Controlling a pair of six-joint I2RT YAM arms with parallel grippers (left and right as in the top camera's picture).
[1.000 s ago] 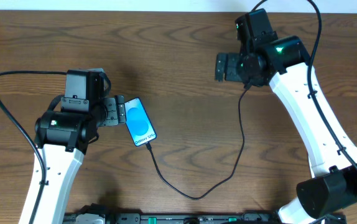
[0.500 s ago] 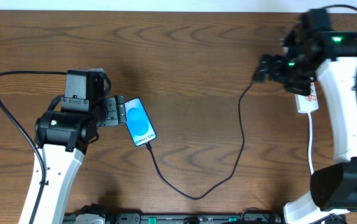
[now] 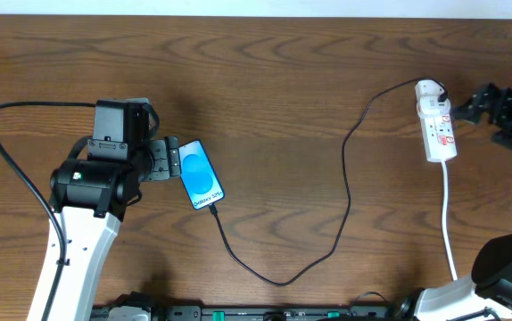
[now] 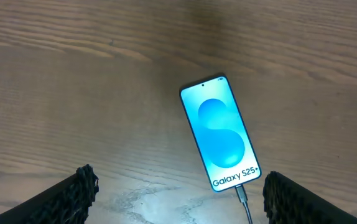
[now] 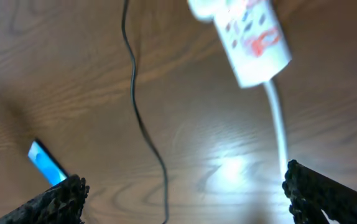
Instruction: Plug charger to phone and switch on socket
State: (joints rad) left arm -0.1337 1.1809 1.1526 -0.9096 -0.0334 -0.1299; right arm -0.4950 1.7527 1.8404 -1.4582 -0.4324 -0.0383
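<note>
The charger [image 3: 345, 192] is being seen seated in the phone [image 3: 201, 175], lying just beside the wide-spread, empty left gripper [image 3: 163, 159], so plugging is being judged done, while the socket [image 3: 436, 131], near the equally spread, empty right gripper [image 3: 466, 105], is being treated as the step left, its switch too small to read.

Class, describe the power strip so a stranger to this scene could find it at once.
At the right end of the wooden table lies the socket, a narrow white oblong with small red marks. The thin black charger meets one end; its own thicker white cord leaves the other.
</note>
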